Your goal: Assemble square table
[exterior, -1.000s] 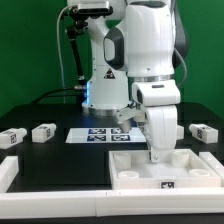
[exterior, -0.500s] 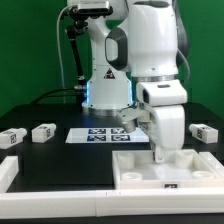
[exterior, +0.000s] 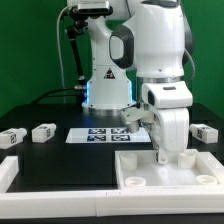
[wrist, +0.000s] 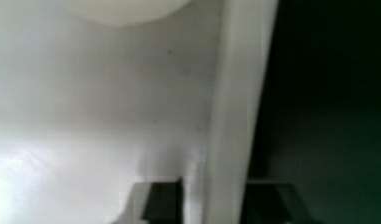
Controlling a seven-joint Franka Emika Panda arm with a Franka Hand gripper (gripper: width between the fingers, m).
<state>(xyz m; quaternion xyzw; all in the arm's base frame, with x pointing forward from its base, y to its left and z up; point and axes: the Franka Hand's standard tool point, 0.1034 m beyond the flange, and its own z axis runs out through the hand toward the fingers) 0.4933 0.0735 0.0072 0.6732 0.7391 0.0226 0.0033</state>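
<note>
Setup is a black desk (exterior: 60, 158) with a plain green wall (exterior: 28, 50) behind it. That's about all of the room you get. The surface is matte and dark, so the white parts really pop.

The square table (exterior: 145, 172) lies flat at the front of the desk, toward the exterior view's right, with a small black-and-white tag (exterior: 207, 181) on its front edge. A long white border bar (exterior: 50, 203) runs along the desk's front edge just beside it, and another chunk of bar (exterior: 8, 172) sits at the exterior view's left.

The white arm (exterior: 160, 50) reaches straight down from its base at the back, and the gripper (exterior: 163, 156) is planted on the slab. In the wrist view a dark finger (wrist: 158, 200) sits on the inner side of the raised rim (wrist: 245, 100). The other side gets lost against the dark desk, but it looks clenched on that rim of the square table.

Loose leg blocks sit on the desk: two at the exterior view's left (exterior: 43, 131) (exterior: 10, 137) and one at its right (exterior: 203, 131), all well apart from the slab. The marker board (exterior: 100, 134) lies flat in front of the arm's base.
</note>
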